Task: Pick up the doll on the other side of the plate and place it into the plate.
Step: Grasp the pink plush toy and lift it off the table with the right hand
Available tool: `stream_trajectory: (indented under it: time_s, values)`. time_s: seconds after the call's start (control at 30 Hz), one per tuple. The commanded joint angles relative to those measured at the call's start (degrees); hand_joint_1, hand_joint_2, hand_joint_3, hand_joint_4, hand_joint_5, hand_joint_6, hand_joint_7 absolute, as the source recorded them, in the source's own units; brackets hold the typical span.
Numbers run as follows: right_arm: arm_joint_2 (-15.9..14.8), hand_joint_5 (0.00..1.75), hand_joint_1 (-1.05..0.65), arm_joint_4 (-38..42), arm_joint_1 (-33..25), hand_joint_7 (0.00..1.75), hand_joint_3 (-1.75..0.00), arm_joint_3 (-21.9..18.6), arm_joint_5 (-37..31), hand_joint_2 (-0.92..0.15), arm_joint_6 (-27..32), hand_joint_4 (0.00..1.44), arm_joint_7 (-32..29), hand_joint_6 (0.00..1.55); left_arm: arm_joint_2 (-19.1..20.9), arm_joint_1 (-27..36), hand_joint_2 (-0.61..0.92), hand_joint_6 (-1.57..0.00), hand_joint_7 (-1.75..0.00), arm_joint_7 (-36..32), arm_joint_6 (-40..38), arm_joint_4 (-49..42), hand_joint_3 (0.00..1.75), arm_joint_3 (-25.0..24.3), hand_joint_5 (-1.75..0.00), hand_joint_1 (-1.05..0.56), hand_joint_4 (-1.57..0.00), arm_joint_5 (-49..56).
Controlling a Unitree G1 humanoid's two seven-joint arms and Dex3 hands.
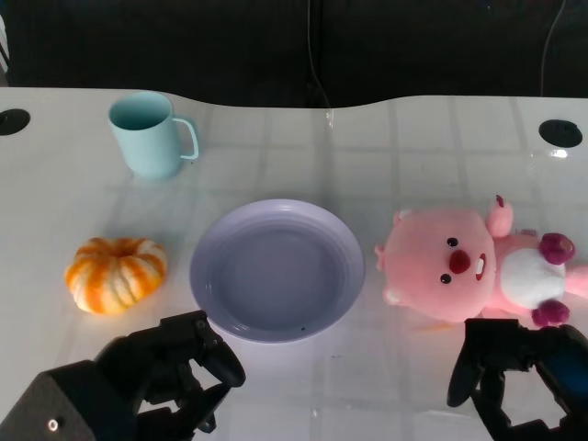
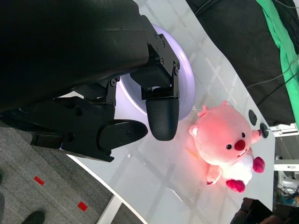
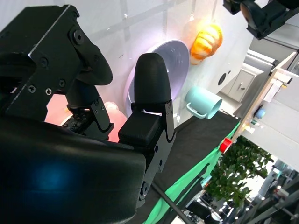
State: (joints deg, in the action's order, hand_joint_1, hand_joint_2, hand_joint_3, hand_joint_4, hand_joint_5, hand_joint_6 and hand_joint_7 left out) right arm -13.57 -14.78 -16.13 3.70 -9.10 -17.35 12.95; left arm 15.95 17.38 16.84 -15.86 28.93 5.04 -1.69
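The doll lies on its back just ahead of the right hand, long axis running crosswise, head toward the plate. That hand holds nothing, fingers seemingly apart; the left hand, also empty, sits farther off. White tabletop; dark backdrop beyond.

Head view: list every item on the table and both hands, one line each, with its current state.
plate: empty, right way up on the table.
pink doll: lying on its back beside the plate, not held.
mug: upright, looks empty.
pumpkin: sitting upright, untouched.
left hand: nearly closed, holding nothing, near the plate's edge.
right hand: nearly closed, holding nothing, just short of the doll.
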Motion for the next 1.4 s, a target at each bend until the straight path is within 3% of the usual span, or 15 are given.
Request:
stream_trajectory:
  time_s: [0.03, 0.2, 0.3, 0.37, 0.5, 0.77, 1.07, 1.4]
  values:
    - [0.3, 1.39, 0.13, -1.9, 0.0, 1.06, -1.14, -1.1, 0.4, -0.43, 0.4, 0.76, -1.4, 0.73, 1.1, 0.2, 0.9, -0.54, -1.45, 0.9, 0.0, 0.0, 0.57, -0.7, -1.63, -0.14, -0.6, -0.4]
    - [0.6, 1.06, -0.06, -3.8, 0.4, 0.66, -0.81, -2.3, -0.3, -0.55, 2.1, 0.56, -3.0, 0.58, 0.9, 0.3, 0.9, -0.55, -1.44, 0.8, -0.4, 0.4, 0.56, -1.0, -1.63, -0.11, -0.59, -1.1]
    - [0.1, 0.89, -0.16, -4.1, 1.0, 0.52, -0.63, -3.2, -2.9, -0.62, 1.5, 0.46, -4.8, 0.5, 1.2, 0.2, 0.9, -0.55, -1.43, 0.9, -0.4, 0.3, 0.58, -0.9, -1.64, -0.1, -0.58, -1.0]
    - [-0.4, 0.79, -0.25, -4.6, 1.4, 0.43, -0.43, -3.9, -4.9, -0.73, 1.9, 0.38, -5.6, 0.45, 1.3, 0.1, 0.89, -0.55, -1.42, 0.9, -0.3, 0.2, 0.59, -0.8, -1.63, -0.11, -0.58, -0.9]
    - [-2.2, 0.75, -0.34, -4.1, 2.6, 0.32, -0.16, -5.3, -8.9, -0.85, 2.2, 0.2, -6.5, 0.35, 1.2, -0.1, 0.88, -0.55, -1.41, 0.7, -0.2, 0.2, 0.61, -0.7, -1.63, -0.11, -0.58, -0.8]
    - [-6.7, 0.68, -0.5, -4.1, 4.1, 0.21, -0.03, -6.7, -19.4, -0.87, 3.9, 0.01, -7.8, 0.21, 0.7, -0.7, 0.86, -0.55, -1.45, 0.1, -1.1, 0.1, 0.63, 0.6, -1.62, -0.12, -0.59, 0.0]
    - [-9.4, 0.38, -0.64, -10.1, 6.2, 0.11, 0.0, -4.8, -31.2, -0.86, 16.8, 0.0, -1.2, 0.16, 0.5, -0.8, 0.89, -0.56, -1.45, -0.3, -1.8, 0.5, 0.55, 1.2, -1.6, -0.15, -0.61, 0.9]
    - [-11.2, 0.44, -0.66, -4.0, 13.3, 0.08, 0.0, 0.1, -40.2, -0.86, 21.8, 0.02, 1.0, 0.21, 0.4, -0.8, 0.92, -0.56, -1.41, 0.0, -2.4, 1.2, 0.49, 1.2, -1.58, -0.17, -0.62, 1.0]
